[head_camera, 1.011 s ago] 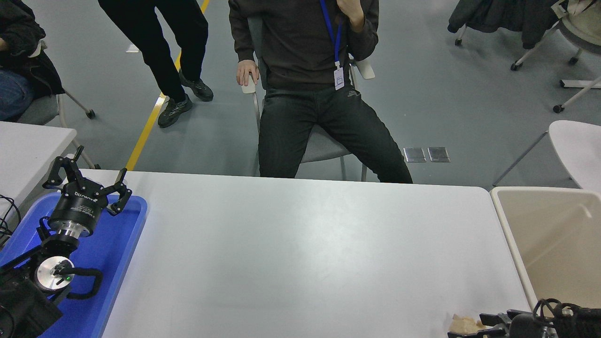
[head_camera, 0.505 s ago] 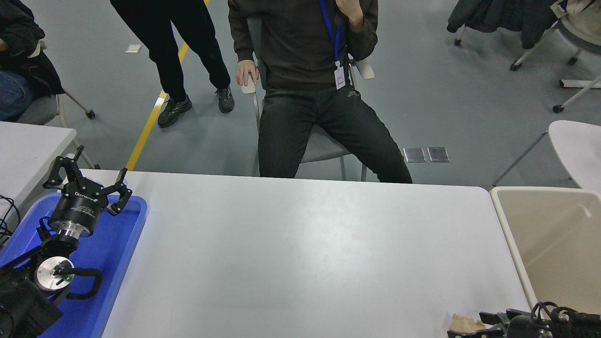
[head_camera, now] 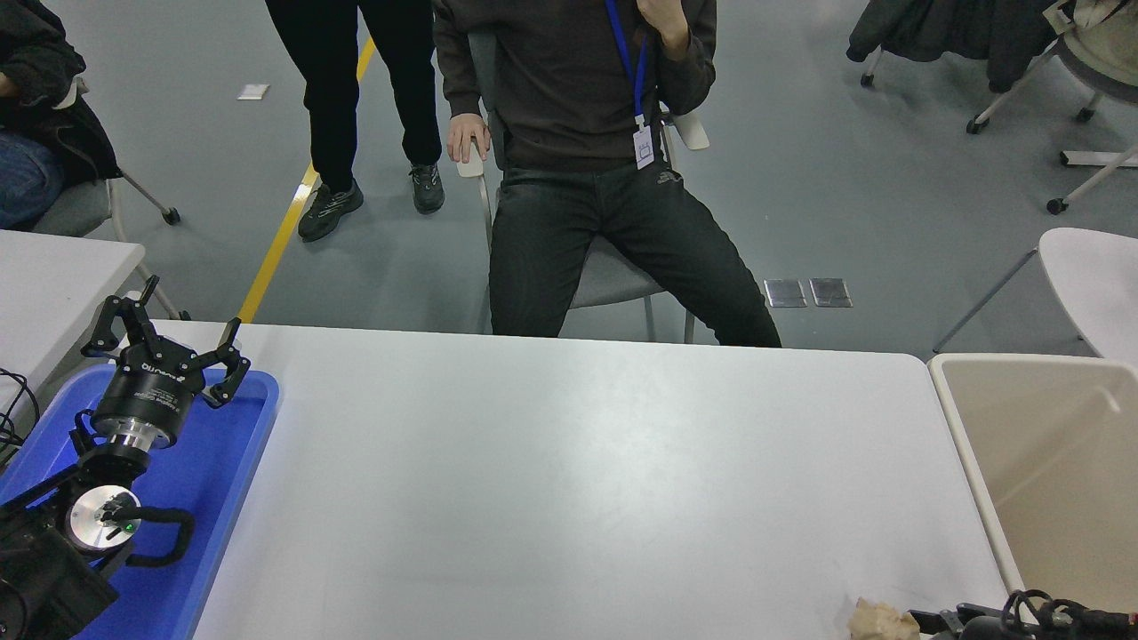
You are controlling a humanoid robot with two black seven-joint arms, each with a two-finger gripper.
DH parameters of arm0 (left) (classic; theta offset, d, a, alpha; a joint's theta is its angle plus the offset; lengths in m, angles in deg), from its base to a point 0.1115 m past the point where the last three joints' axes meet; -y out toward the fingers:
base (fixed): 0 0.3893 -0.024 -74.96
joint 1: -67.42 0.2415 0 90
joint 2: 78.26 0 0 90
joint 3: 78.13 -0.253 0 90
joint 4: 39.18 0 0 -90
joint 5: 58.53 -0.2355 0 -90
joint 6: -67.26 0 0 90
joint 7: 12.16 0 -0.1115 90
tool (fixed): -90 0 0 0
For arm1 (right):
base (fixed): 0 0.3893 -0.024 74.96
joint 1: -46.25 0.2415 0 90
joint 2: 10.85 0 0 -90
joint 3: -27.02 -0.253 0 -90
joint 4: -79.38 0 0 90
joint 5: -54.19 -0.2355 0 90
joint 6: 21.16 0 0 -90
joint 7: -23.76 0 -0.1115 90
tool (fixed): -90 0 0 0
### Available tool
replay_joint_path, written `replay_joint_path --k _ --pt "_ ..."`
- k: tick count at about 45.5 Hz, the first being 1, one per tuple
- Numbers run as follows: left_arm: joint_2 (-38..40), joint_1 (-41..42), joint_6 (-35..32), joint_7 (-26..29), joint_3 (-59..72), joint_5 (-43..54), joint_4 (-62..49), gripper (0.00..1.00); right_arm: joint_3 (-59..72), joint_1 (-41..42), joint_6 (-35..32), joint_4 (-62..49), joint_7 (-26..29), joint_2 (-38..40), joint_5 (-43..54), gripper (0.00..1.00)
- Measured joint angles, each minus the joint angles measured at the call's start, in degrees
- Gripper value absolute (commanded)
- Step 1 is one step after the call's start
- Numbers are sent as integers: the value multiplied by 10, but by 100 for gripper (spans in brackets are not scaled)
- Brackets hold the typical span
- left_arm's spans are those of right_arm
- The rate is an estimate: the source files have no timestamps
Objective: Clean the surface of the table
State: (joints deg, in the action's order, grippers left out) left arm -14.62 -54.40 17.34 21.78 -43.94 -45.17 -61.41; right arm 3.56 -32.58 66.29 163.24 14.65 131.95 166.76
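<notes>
Head view: right gripper (head_camera: 925, 620), finger state unclear, touches a tan crumpled scrap (head_camera: 880, 619) on the table surface (head_camera: 578, 480); left gripper (head_camera: 164, 351) spread open over the blue tray (head_camera: 240, 462).

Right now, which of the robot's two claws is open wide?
The left gripper, parked over the blue tray, has its fingers spread wide. The right arm only peeks in at the bottom right corner, so its claw cannot be judged.

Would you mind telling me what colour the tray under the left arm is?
The tray is bright blue, seen in the head view, the only one available.
</notes>
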Motion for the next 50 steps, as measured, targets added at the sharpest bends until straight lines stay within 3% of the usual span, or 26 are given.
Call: replay_joint_path --k 33,50 --pt "0 0 0 0 0 0 0 100 22 2 52 -44 -3 -32 2 99" --pt "0 0 0 0 0 0 0 100 81 20 114 -63 -15 -30 17 98"
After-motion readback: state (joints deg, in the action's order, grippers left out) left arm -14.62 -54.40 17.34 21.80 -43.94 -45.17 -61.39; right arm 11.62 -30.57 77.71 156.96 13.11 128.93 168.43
